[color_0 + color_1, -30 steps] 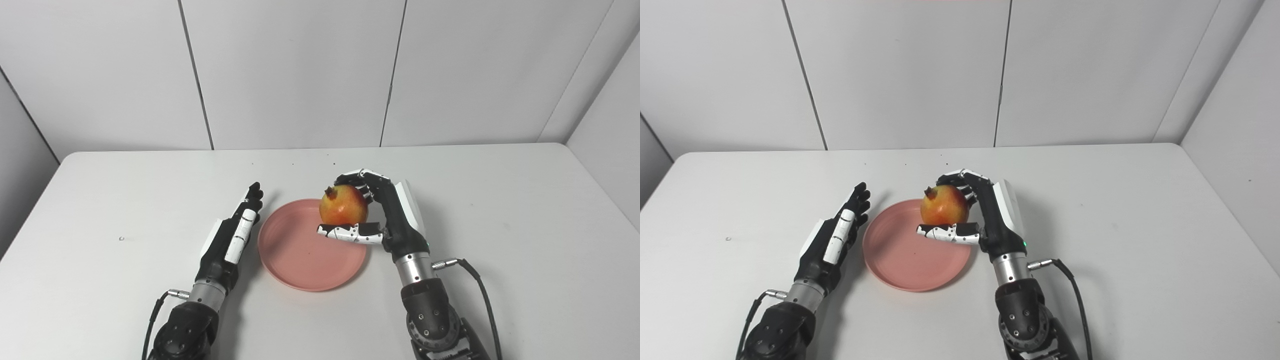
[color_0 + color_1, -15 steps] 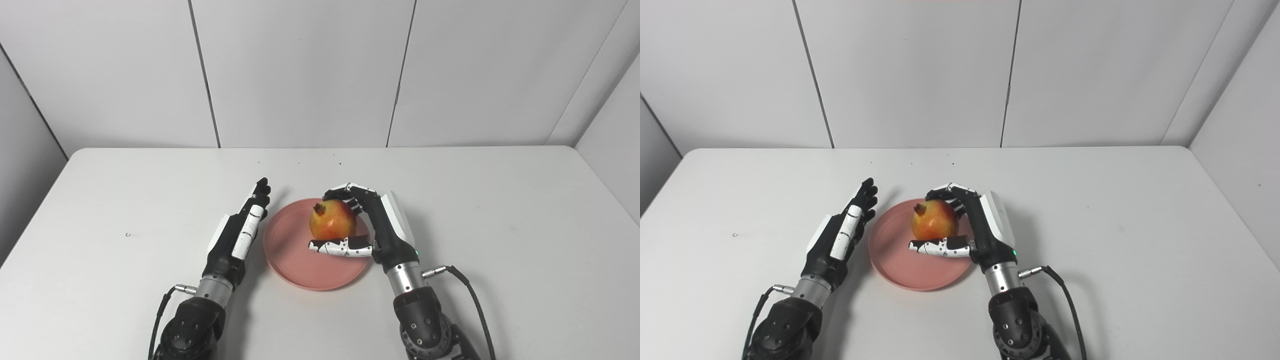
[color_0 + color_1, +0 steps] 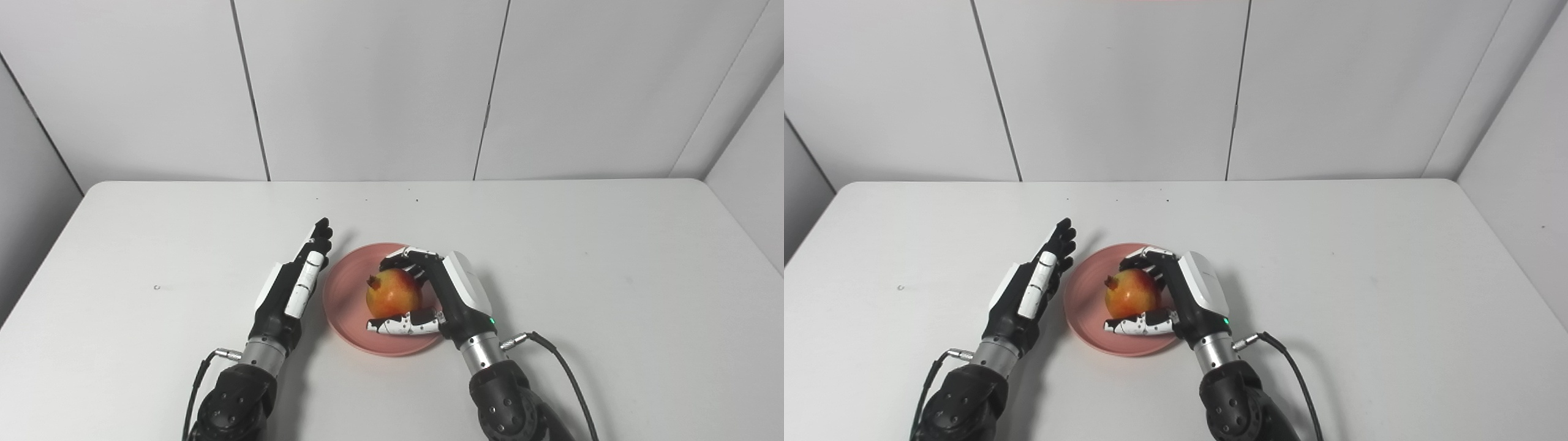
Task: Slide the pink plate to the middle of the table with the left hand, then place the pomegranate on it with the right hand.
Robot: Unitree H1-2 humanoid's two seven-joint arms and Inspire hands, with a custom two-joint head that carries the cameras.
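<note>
1. Two changes over the last second: right hand lowered and drawn toward the bottom of the frame, pomegranate carried along, now low over the middle of the pink plate instead of above its upper right rim
2. Fingers and thumb wrapped around the fruit as before, thumb lying along its near side; cannot tell whether the fruit touches the plate yet
3. Left hand unmoved, flat with fingers straight and pressed together, holding nothing, just beside the plate's left rim
4. Plate sitting at centre frame on the white counter, so sliding step judged done
5. Placement judged nearly finished: only settling the fruit, spreading the fingers and pulling away remaining
</note>
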